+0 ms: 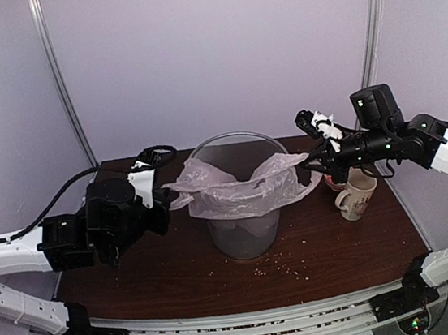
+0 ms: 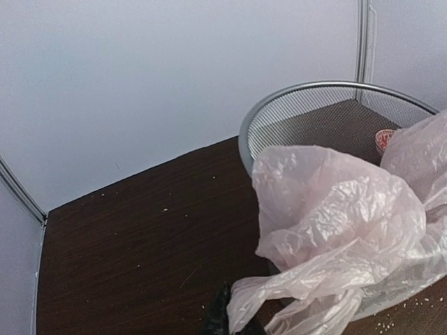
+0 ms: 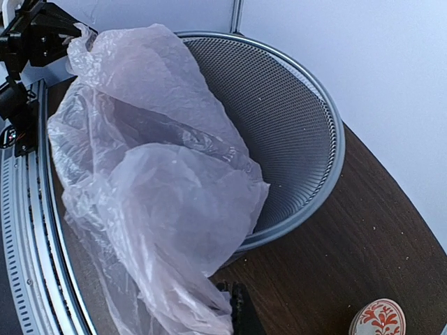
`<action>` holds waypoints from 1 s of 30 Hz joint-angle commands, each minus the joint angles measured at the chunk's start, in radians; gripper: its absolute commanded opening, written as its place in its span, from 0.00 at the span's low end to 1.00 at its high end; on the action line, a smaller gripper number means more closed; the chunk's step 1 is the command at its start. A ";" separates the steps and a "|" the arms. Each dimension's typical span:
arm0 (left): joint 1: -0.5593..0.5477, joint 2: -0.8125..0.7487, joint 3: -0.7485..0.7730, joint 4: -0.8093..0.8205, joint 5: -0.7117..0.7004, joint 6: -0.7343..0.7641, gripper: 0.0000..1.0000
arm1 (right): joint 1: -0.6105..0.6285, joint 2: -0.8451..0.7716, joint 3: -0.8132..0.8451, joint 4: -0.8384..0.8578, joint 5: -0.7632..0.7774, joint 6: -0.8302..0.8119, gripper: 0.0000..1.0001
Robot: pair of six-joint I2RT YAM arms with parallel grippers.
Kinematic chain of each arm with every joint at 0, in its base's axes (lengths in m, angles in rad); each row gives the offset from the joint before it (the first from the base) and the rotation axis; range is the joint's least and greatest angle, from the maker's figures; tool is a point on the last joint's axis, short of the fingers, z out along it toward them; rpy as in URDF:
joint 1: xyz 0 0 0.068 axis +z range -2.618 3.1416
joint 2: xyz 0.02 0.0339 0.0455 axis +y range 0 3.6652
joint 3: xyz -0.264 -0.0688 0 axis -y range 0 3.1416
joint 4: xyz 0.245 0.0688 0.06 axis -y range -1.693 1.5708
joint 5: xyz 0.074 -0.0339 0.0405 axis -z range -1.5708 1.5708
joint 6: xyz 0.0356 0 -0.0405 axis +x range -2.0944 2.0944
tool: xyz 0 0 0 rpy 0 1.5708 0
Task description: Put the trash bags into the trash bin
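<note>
The pinkish-white trash bag (image 1: 239, 186) hangs stretched across the front of the grey mesh trash bin (image 1: 245, 238), its film draped over the near rim. My left gripper (image 1: 162, 198) is shut on the bag's left end beside the bin; the film runs out of its dark fingers (image 2: 222, 314) in the left wrist view. My right gripper (image 1: 305, 175) is shut on the bag's right end; the bag (image 3: 154, 195) covers the bin's near rim (image 3: 328, 167) in the right wrist view, with my fingertips (image 3: 241, 307) at its lower edge.
A cream patterned mug (image 1: 357, 196) stands on the dark wooden table (image 1: 340, 243) just right of the bin, under my right arm. Crumbs lie scattered on the table in front of the bin. Grey walls close the back and sides.
</note>
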State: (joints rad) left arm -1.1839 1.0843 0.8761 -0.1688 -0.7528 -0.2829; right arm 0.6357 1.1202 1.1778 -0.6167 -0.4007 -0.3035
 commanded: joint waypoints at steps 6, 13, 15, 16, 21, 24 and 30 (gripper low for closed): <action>0.190 0.109 0.101 0.137 0.205 0.022 0.00 | -0.141 0.075 0.032 0.135 -0.039 0.078 0.00; 0.314 0.180 0.152 0.115 0.265 -0.011 0.00 | -0.172 0.136 0.061 0.164 -0.052 0.087 0.00; 0.343 0.190 0.154 0.122 0.280 -0.020 0.00 | -0.178 0.161 0.074 0.169 -0.053 0.090 0.00; 0.354 0.196 0.155 0.132 0.289 -0.023 0.00 | -0.180 0.176 0.082 0.170 -0.053 0.089 0.00; 0.404 0.264 0.180 0.168 0.378 -0.033 0.00 | -0.199 0.249 0.109 0.200 -0.041 0.090 0.00; 0.410 0.310 0.193 0.185 0.400 -0.034 0.00 | -0.218 0.299 0.122 0.212 -0.045 0.097 0.00; 0.429 0.364 0.181 0.262 0.450 -0.044 0.00 | -0.221 0.355 0.097 0.257 -0.071 0.102 0.00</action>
State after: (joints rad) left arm -0.7750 1.4227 1.0416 -0.0116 -0.3611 -0.3096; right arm 0.4217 1.4559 1.2713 -0.4149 -0.4492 -0.2195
